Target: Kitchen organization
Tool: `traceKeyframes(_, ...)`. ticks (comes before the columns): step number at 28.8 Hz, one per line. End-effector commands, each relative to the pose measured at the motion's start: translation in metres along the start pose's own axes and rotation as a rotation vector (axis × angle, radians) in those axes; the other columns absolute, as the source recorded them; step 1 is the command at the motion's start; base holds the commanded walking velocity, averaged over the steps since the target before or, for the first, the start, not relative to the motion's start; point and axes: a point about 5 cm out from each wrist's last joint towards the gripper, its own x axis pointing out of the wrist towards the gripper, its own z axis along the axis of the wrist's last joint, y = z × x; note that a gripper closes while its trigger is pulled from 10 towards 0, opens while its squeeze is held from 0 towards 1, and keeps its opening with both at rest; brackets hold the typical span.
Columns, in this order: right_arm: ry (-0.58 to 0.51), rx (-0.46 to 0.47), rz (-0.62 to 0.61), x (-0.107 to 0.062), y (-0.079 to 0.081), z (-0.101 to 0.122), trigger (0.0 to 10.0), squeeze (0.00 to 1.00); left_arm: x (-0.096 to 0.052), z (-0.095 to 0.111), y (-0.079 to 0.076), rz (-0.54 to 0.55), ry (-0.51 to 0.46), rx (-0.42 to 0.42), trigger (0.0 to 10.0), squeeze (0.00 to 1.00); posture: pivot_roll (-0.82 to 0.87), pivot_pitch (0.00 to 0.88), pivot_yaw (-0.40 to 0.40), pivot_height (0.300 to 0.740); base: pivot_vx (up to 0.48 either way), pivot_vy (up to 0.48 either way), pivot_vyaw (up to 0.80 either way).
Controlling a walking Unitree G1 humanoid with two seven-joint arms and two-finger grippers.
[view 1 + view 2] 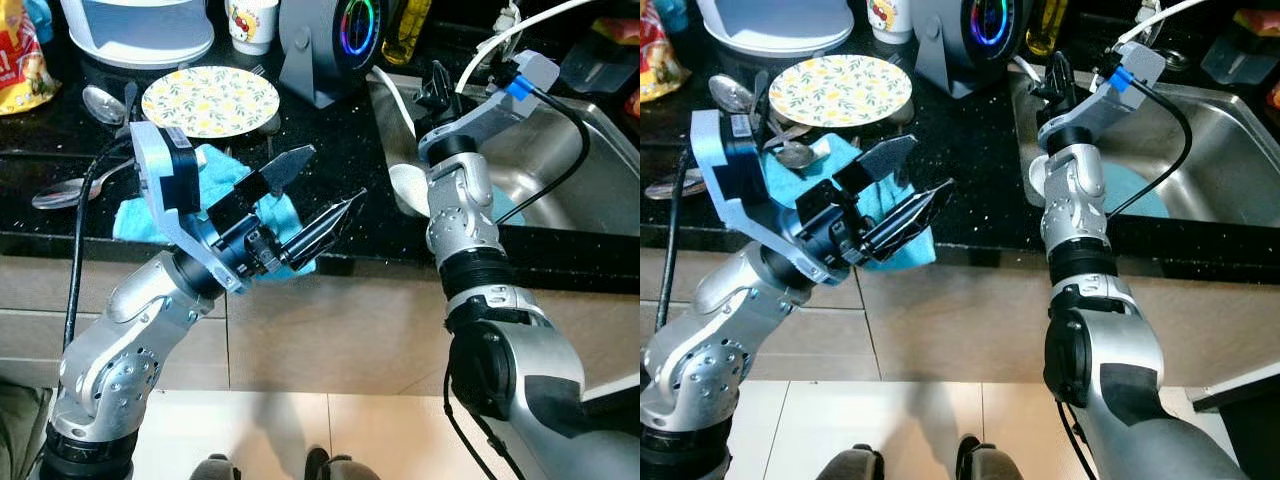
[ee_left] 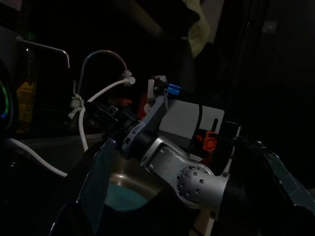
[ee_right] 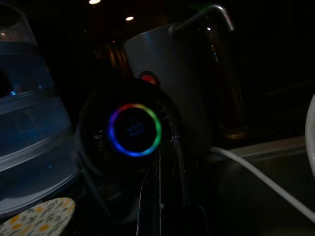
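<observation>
My left gripper (image 1: 336,171) hovers open and empty above the counter's front edge, over a crumpled blue cloth (image 1: 215,205); its fingers (image 2: 96,179) stand wide apart in the left wrist view. Behind the cloth lies a yellow floral plate (image 1: 210,100), with metal spoons (image 1: 100,102) beside it. My right gripper (image 1: 437,82) is shut with nothing in it, at the sink's left rim. It points at a grey device with a rainbow light ring (image 3: 135,130). A blue dish (image 1: 1135,190) lies in the steel sink (image 1: 570,170).
A white appliance (image 1: 140,30), a cartoon mug (image 1: 250,22) and a snack bag (image 1: 20,60) stand along the back of the black counter (image 1: 350,150). A white hose (image 1: 500,35) runs over the sink. A long spoon (image 1: 65,192) lies at the left.
</observation>
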Motion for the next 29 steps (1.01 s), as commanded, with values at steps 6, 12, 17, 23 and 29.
traceKeyframes(6,0.004,0.017,-0.005,-0.005,-0.002,-0.002,10.0,0.00,0.000,-0.004,-0.001,-0.015,0.016,0.001,10.0,0.00,0.27,0.087,-0.105,0.740,0.471,0.000,0.00)
traceKeyframes(12,0.010,0.019,-0.003,-0.007,-0.003,-0.003,10.0,0.00,0.001,-0.004,-0.005,-0.021,0.027,0.009,10.0,0.00,0.27,0.090,-0.104,0.740,0.227,0.000,0.00)
traceKeyframes(17,0.017,0.020,0.004,-0.007,-0.001,-0.004,10.0,0.00,0.000,-0.004,-0.005,-0.019,0.039,0.012,10.0,0.00,0.28,0.096,-0.099,0.740,0.000,0.000,0.00)
traceKeyframes(23,0.021,0.026,0.010,-0.008,0.000,-0.005,10.0,0.00,0.000,-0.005,-0.008,-0.029,0.046,0.008,10.0,0.00,0.28,0.100,-0.099,0.740,0.000,0.000,0.00)
traceKeyframes(29,0.027,0.031,0.017,-0.008,0.001,-0.006,10.0,0.00,0.000,-0.006,-0.009,-0.024,0.054,0.006,10.0,0.00,0.28,0.105,-0.100,0.740,0.000,0.000,0.00)
